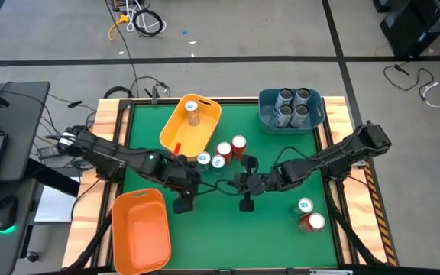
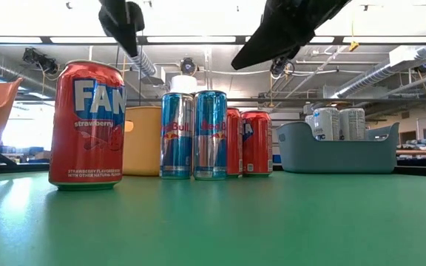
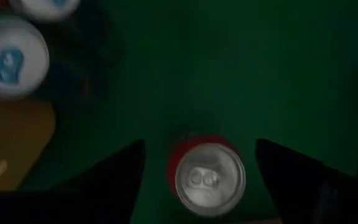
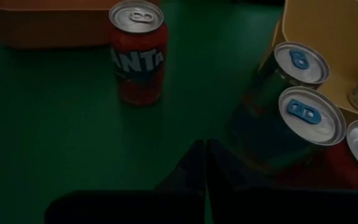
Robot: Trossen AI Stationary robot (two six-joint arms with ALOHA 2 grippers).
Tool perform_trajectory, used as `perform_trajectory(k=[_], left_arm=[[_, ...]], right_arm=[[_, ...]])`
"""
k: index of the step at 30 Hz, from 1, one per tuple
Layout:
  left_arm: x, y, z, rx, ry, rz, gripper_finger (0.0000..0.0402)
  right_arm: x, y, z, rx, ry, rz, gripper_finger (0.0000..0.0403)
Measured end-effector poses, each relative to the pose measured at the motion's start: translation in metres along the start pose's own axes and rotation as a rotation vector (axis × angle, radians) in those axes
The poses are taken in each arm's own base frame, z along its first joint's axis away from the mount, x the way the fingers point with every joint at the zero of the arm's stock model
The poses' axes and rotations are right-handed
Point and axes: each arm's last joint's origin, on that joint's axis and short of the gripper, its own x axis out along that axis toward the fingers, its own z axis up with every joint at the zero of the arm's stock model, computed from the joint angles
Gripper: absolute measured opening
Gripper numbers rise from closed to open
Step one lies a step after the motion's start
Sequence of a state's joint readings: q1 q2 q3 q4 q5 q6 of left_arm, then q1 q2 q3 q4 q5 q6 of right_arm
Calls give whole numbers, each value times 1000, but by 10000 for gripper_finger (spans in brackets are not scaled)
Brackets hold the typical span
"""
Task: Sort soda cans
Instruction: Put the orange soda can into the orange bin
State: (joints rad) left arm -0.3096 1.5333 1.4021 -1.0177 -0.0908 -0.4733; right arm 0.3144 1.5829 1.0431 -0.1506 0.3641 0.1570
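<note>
The left gripper [image 1: 183, 205] is hovering over the green bench [image 1: 266, 237] near its middle, its jaws standing wide open on either side of a red Fanta can [image 3: 209, 179], gripping nothing. From that can, the orange bin [image 1: 140, 229] is lying at about eight o'clock in the high view. To do this well, the arm should be coming straight down with the can centred between the jaws, closing on the body below the rim, then lifting clear before swinging away.

The right gripper [image 1: 246, 203] is hanging just beside it at three o'clock, its jaws pressed together and empty.

Farther off, at about one o'clock, two blue-and-silver cans [image 2: 195, 135] and two red cans [image 1: 231, 147] are clustering beside the yellow bin [image 1: 189, 126]. A further pair [image 1: 309, 216] is waiting at four o'clock. Farthest, the blue bin [image 1: 290, 111] is holding four silver cans.

From above, the left arm is covering the Fanta can, so its exact spot is hard to confirm there
</note>
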Motion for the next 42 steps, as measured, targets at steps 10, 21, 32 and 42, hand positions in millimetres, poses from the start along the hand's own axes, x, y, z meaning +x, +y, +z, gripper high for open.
perform_trajectory(k=[10,21,32,42], left_arm=[[13,-2,-4,-51,129,-26,315],[20,-7,-12,-27,207,-5,315],[30,-9,-10,-6,219,4,315],[50,-13,-10,6,294,11,315]], right_arm=[[-1,3,0,-6,3,29,0],[-1,3,0,-5,2,32,0],[-3,8,-1,-13,-2,46,0],[-4,11,-1,-20,-5,53,0]])
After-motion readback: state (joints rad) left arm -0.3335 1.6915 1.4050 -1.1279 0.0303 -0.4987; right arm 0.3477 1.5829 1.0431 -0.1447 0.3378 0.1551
